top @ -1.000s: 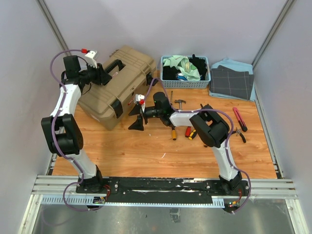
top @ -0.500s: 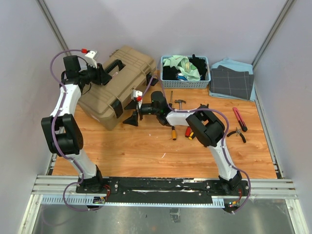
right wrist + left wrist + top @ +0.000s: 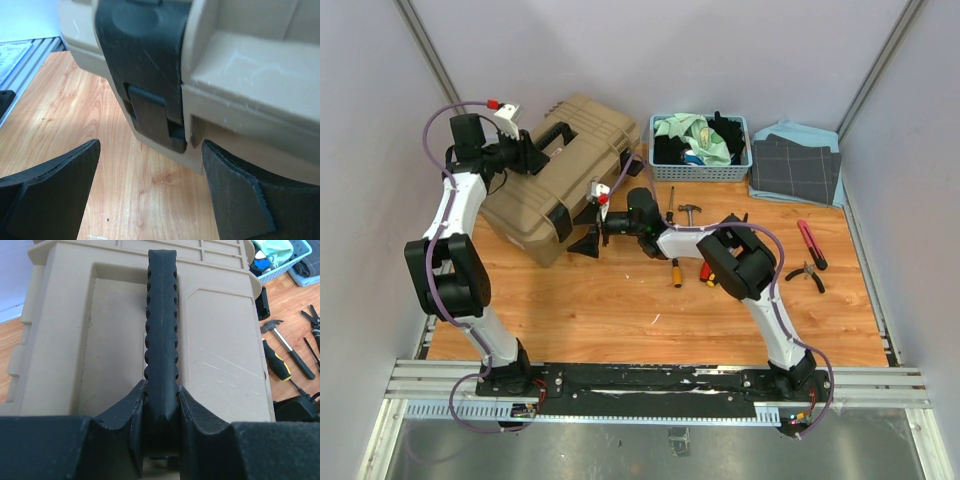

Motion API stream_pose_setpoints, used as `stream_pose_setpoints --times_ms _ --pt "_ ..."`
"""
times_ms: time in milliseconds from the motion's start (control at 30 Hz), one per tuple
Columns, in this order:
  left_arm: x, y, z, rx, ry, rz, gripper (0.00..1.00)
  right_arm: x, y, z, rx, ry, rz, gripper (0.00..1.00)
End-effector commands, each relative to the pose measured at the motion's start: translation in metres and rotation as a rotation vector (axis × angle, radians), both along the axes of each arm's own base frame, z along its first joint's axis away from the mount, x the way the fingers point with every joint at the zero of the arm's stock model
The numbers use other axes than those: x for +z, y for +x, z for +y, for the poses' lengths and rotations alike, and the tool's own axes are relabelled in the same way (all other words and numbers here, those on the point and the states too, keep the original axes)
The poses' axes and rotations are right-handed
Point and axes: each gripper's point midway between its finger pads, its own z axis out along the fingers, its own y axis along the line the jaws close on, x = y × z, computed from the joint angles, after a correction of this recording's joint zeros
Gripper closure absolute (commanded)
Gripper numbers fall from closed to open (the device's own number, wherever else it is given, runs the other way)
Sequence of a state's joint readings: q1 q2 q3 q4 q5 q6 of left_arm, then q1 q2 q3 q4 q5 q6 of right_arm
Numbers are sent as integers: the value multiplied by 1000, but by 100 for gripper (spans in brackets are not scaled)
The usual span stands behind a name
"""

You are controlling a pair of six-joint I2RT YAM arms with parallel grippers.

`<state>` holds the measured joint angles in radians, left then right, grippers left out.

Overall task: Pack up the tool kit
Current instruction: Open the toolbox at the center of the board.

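The tan toolbox [image 3: 520, 215] lies closed at the back left of the wooden table. My left gripper [image 3: 535, 155] is shut on its black ribbed handle [image 3: 161, 315], the fingers pinching the handle's near end [image 3: 161, 410]. My right gripper [image 3: 586, 230] is open, low over the table at the box's front side. In the right wrist view its jaws [image 3: 150, 185] stand wide apart just short of a black latch [image 3: 145, 65], touching nothing. A small hammer [image 3: 689, 210], a yellow-handled screwdriver [image 3: 676, 273], a red-handled one [image 3: 706, 270] and pliers [image 3: 803, 275] lie loose on the table.
A blue basket [image 3: 700, 175] of cloths stands at the back middle. Folded grey and blue cloths [image 3: 796, 165] lie at the back right. A red-handled tool [image 3: 811, 243] lies near the right edge. My right arm stretches over the loose tools.
My right gripper has moved left across the table, closer to the toolbox's front latch, still open. The left gripper has stayed shut on the handle.
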<state>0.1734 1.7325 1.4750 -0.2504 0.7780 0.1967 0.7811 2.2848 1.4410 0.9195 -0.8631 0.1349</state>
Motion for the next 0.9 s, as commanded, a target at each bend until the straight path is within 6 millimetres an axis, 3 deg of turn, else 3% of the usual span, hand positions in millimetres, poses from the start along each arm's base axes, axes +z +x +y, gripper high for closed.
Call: stream_pose_setpoints --times_ms 0,633,867 --pt "-42 -26 -11 -16 -25 187 100 20 -15 19 46 60 -35 16" --pt "-38 -36 -16 -22 -32 187 100 10 -23 30 66 84 76 20" --pt "-38 -40 -16 -22 -34 187 100 15 -26 32 81 111 142 34"
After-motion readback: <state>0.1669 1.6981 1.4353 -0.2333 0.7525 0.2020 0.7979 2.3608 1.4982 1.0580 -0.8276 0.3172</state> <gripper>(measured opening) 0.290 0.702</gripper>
